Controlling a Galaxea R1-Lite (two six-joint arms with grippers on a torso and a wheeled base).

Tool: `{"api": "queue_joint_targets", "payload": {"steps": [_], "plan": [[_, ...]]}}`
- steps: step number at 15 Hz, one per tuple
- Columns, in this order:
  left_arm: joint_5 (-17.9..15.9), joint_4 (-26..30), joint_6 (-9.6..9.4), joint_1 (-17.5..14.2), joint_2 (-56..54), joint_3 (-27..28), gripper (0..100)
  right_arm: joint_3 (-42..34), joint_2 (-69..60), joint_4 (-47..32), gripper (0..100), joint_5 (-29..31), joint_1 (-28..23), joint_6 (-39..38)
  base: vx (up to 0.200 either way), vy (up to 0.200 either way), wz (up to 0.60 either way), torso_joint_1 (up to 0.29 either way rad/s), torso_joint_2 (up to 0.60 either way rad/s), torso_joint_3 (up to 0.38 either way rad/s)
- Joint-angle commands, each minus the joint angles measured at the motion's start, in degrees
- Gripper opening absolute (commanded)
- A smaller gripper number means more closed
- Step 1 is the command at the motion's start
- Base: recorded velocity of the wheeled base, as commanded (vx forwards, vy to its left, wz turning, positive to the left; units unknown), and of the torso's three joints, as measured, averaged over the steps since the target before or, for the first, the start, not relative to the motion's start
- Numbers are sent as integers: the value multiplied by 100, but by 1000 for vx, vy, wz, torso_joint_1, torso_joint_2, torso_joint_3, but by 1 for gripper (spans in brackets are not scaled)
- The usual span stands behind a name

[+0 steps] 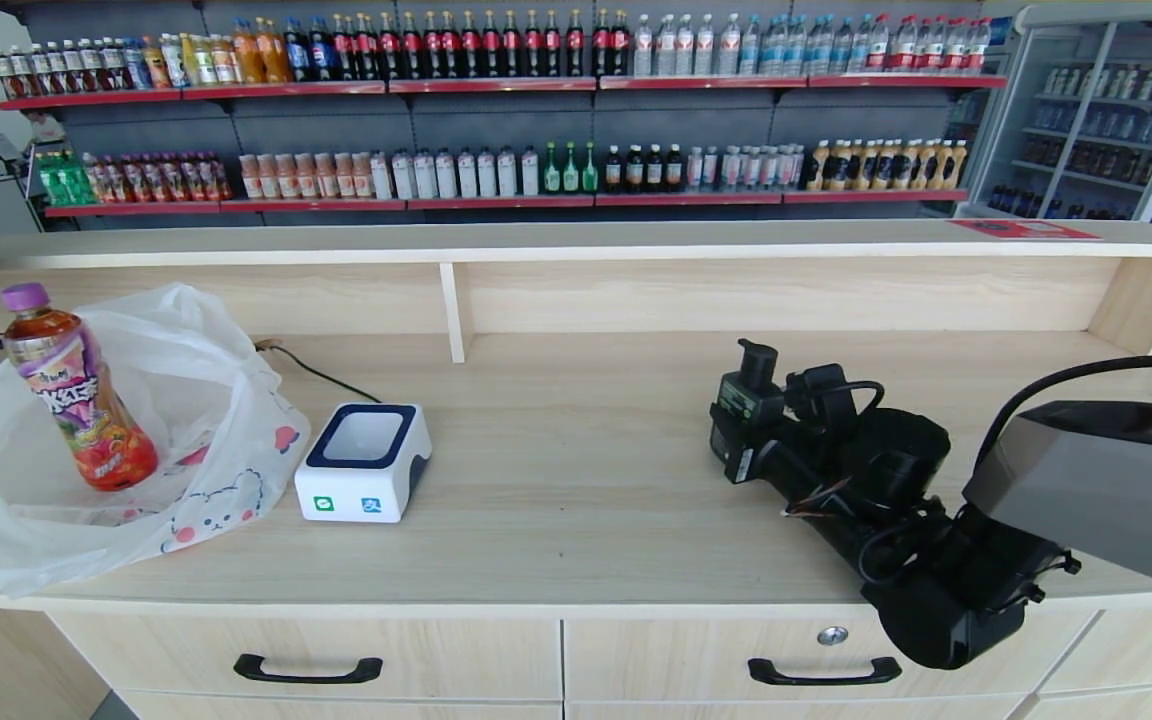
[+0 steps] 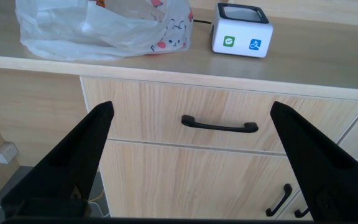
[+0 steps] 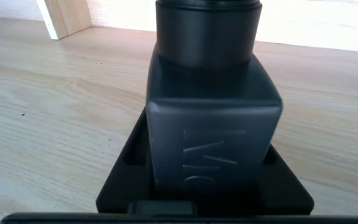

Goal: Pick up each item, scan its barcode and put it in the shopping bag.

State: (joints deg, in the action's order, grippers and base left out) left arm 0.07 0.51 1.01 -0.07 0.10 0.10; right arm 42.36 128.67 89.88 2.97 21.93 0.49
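Dark bottle (image 3: pixel 213 124) sits grasped in the right claw (image 3: pixel 207 186); the left claw (image 2: pixel 191 107) gapes released.

Right arm (image 1: pixel 866 480) was matte black, built of stubby cylindrical joints; carried looped black cables, few coloured wires mid-link, green-labelled bottle in gripper, glossy grey shell behind. Left gripper (image 2: pixel 191 106) had black wedge-shaped fingers (image 2: pixel 73 168).

The right arm (image 1: pixel 896 530) stretches forward and low, with the bench (image 1: pixel 576 470) just beneath it. The right claw (image 1: pixel 741 430) is clamped on a dark bottle (image 3: pixel 213 124), whose cap stands up above the claw. The left claw (image 2: pixel 191 155) is held higher than the bench top, and its two fingers (image 2: pixel 79 168) are spread wide apart.
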Motion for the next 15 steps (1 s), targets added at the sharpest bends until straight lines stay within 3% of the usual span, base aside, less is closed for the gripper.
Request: {"api": "queue_joint_targets", "payload": {"steps": [1,10,15], "plan": [[1,2,4,-1,-1,-1,100,18,-26,12,0,1,13,4,0,0,0,0,0,0],[1,2,4,-1,-1,-1,100,-97,-624,12,0,1,13,4,0,0,0,0,0,0],[1,2,-40,-1,-1,-1,100,-650,-1477,12,0,1,66,-137,0,0,0,0,0,0]]}}
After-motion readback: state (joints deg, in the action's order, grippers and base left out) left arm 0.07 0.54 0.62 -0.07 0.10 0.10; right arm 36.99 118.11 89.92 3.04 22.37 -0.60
